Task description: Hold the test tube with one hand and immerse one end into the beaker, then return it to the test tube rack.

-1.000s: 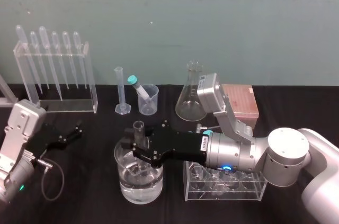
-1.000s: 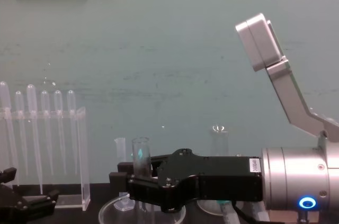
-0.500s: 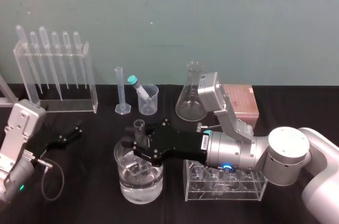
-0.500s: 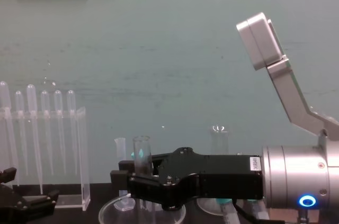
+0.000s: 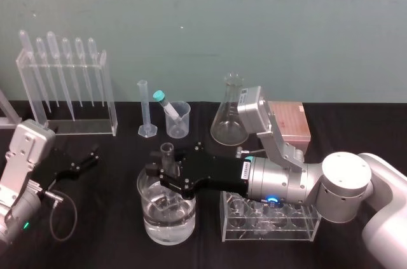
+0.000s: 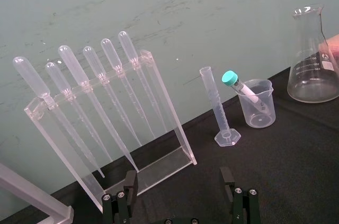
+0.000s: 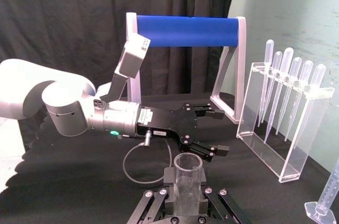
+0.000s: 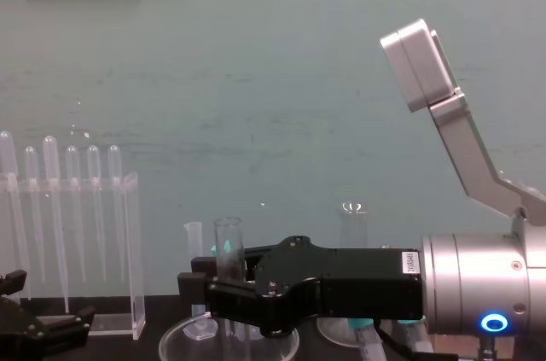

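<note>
Rising slightly since a second ago, right pincer (image 5: 164, 172) is clamping the upright test tube (image 5: 166, 152), lower end reaching into the wide glass vessel (image 5: 147, 219). Left pincer (image 6: 180, 207) is idling left of that vessel, fingers apart.

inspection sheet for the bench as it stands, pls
Surface: black tabletop, no spill seen.
Job's things: test tube upright in the right gripper, lower end inside the wide vessel of water; small beaker at the back holds a teal-capped tube; test tube rack right of the vessel.
Clutter: pipette stand, graduated cylinder, conical flask, brown box along the back.
Grippers: right shut on the test tube; left gripper open, low at the left.
Cables: grey loop beside the left arm.
Surroundings: teal wall.
</note>
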